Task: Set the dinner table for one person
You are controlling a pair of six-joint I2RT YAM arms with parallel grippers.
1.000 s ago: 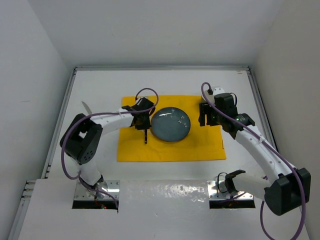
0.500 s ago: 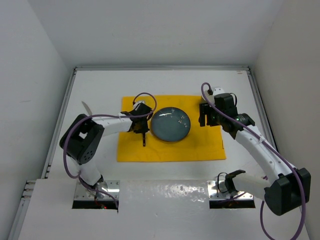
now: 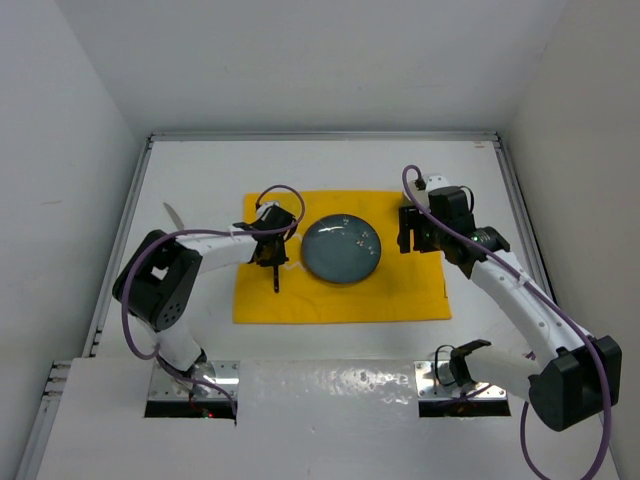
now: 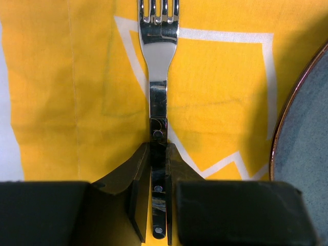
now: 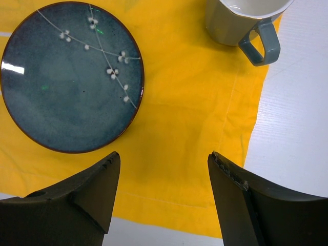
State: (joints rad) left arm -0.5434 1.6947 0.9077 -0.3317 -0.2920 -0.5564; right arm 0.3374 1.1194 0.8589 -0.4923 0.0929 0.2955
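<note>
the counter is the broad white surface that fills the enclosure, railed with thin metal along its edges and shut in by white walls; we see both arms bolted at its near edge. just beyond the bases lies a rectangular yellow placemat, roughly central on the counter, with bare white on every side.

over the left part of the placemat the left hand pinches a metal fork. in the left wrist view the fingers are pressed against the fork's dark handle, and the bright neck and tines run straight out ahead of them, above a white outline drawing on the cloth. we cannot tell whether the fork touches the cloth. it lies just beside the left rim of the plate, apart from it.

the plate is round, dark blue-green with a brown rim and a white blossom-twig motif, and sits flat near the middle of the placemat.

the right hand hovers over the right part of the placemat. in the right wrist view its fingers are spread wide with nothing between them, the plate to one side and bare counter to the other.

beyond it a grey mug with a white interior stands upright near the placemat's edge, its handle turned toward the counter.
</note>
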